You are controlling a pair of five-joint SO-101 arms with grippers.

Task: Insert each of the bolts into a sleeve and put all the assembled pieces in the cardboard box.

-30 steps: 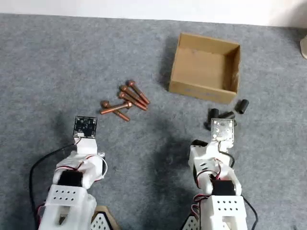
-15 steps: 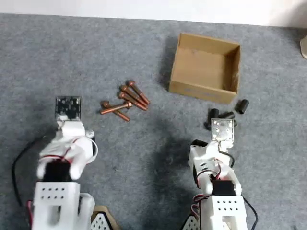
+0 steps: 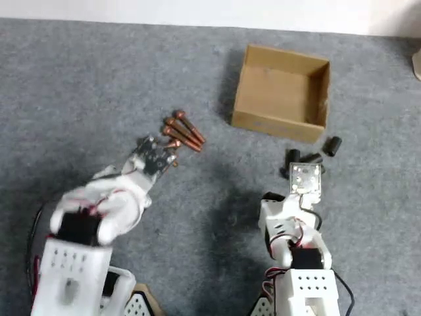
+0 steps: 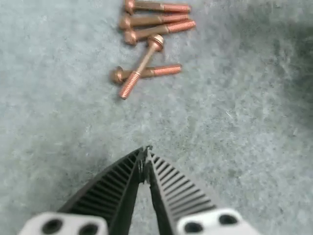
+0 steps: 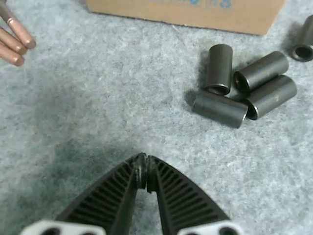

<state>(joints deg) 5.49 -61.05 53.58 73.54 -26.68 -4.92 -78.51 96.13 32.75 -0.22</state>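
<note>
the left end effector [image 4: 145, 152] hovers low over the grey desk [image 3: 66, 79] just short of the bolts [image 4: 161, 71], its jaws pressed together with nothing between them. it seems aimed at the pile rather than ready to grip, and would have to spread before taking one. the five copper bolts lie loose on the desk, none yet in a sleeve. three lie side by side and touching, and the two nearer the end effector are crossed, one resting over the other. the upper crossed bolt looks the easiest pick, since the packed three leave little room for fingers between them. the right end effector [image 5: 145, 170] is likewise closed to a narrow point and empty, parked on its own side facing the sleeves [image 5: 220, 108]. that split probably explains the layout: bolts for one arm, sleeves for the other. four dark sleeves huddle together in contact, lying at different angles, so lifting one may nudge its neighbours. a fifth sleeve [image 5: 303, 46] sits apart, close to the corner of the cardboard box [image 3: 276, 125]. the box stands open and empty beyond both piles, its near wall just behind the sleeves. bare desk lies between each end effector and its pile, so nothing blocks either approach.
</note>
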